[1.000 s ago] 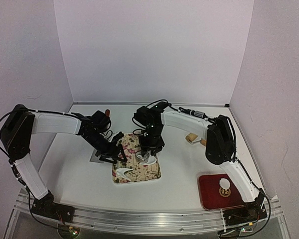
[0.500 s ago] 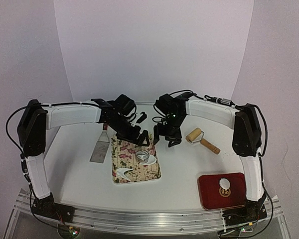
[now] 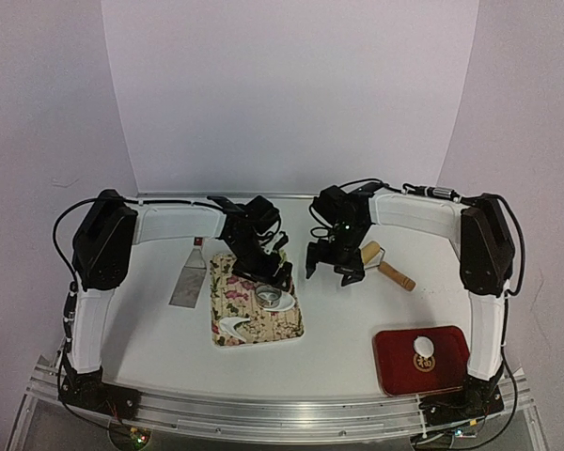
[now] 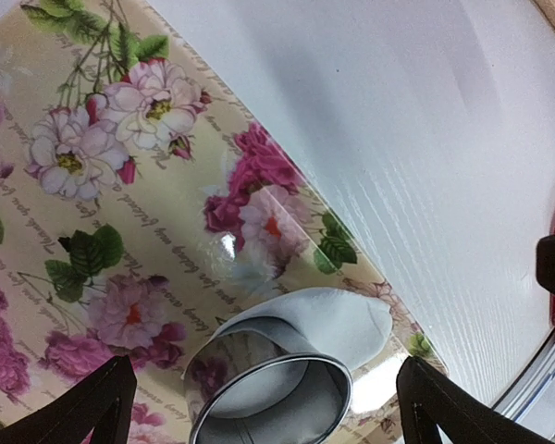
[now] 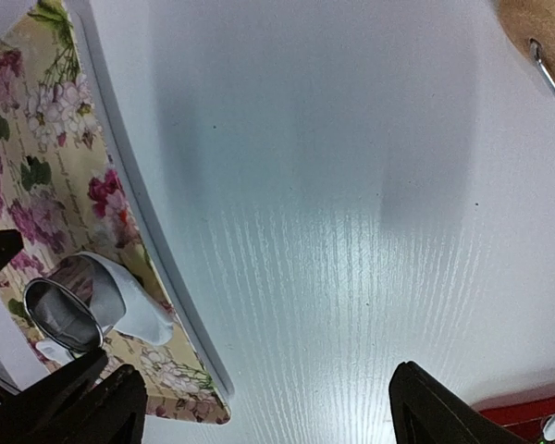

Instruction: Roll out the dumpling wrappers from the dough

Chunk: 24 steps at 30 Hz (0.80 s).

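Note:
A metal ring cutter [image 3: 274,298] stands on a white dough piece [image 3: 286,303] on the floral board [image 3: 254,324]. My left gripper [image 3: 266,274] is open just above and behind the cutter; in the left wrist view the cutter [image 4: 268,398] and dough [image 4: 328,324] lie between its spread fingers [image 4: 97,402]. A crescent dough scrap [image 3: 233,324] lies near the board's front. One dumpling wrapper [image 3: 423,346] lies on the red tray [image 3: 395,371]. My right gripper [image 3: 331,272] is open and empty over bare table right of the board.
A wooden rolling pin [image 3: 381,263] lies just right of my right gripper. A metal spatula [image 3: 190,277] lies left of the board. A small round printed emblem is part of the red tray's design, beside the wrapper. White walls close in behind and at the sides.
My right gripper has left the ring cutter and moved right, off the board. My left gripper has moved from the board's left edge to above the cutter.

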Motion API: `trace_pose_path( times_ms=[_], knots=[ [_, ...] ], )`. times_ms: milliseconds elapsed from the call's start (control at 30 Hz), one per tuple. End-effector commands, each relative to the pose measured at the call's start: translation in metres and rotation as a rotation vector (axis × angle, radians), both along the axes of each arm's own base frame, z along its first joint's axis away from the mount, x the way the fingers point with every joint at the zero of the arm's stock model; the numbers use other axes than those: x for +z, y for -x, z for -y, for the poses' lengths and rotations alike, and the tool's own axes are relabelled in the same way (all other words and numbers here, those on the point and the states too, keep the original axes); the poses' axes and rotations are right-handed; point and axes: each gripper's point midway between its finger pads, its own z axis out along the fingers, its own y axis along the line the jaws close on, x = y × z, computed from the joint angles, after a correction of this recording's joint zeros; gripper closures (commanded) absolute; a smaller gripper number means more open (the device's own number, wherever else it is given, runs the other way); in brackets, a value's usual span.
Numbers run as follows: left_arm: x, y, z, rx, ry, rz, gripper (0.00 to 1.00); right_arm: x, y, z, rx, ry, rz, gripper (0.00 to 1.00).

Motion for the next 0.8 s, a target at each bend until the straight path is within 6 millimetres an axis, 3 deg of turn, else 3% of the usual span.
trace_pose_path(
  times_ms=[0, 233, 600, 767],
  knots=[
    [0.0, 0.006, 0.006, -0.024, -0.024, -0.013, 0.0, 0.019, -0.008, -0.001, -0.023, -0.034, 0.058, 0.09],
    [-0.014, 0.014, 0.005, -0.059, -0.095, -0.011, 0.01, 0.015, -0.007, -0.004, -0.015, -0.043, 0.046, 0.09],
    [-0.016, 0.011, -0.019, -0.022, -0.193, 0.033, 0.29, 0.011, -0.008, -0.017, 0.029, -0.082, 0.023, 0.12],
    [-0.017, 0.015, -0.032, -0.008, -0.233, 0.038, 0.33, 0.008, -0.004, -0.035, 0.074, -0.152, -0.004, 0.14]
  ],
)
